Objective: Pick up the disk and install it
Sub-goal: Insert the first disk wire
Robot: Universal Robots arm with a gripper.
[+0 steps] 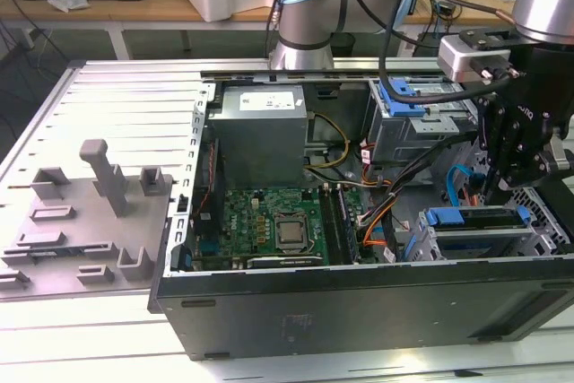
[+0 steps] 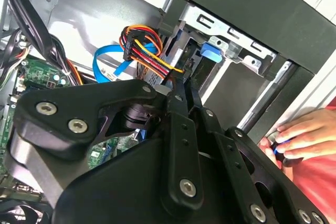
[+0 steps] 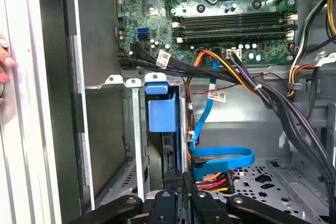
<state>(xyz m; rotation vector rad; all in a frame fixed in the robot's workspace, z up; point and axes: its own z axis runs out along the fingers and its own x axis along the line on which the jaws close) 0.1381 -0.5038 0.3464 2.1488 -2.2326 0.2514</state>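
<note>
- claw (image 1: 513, 145): black
- motherboard (image 1: 273, 226): green
- SATA cable (image 3: 223, 156): light blue
- power wires (image 2: 144, 51): red, yellow, orange, black
- latch (image 3: 164, 114): blue
- case (image 1: 359, 307): black

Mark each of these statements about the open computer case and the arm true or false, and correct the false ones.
1. The gripper hangs over the drive cage at the exterior view's right. True.
2. The case's side panel is closed. False: the case is open and the motherboard is exposed.
3. A person's hand rests at the case's edge. True.
4. The processor socket carries a large fan cooler. False: the socket is bare.
5. A blue data cable lies near the drive cage. True.
</note>
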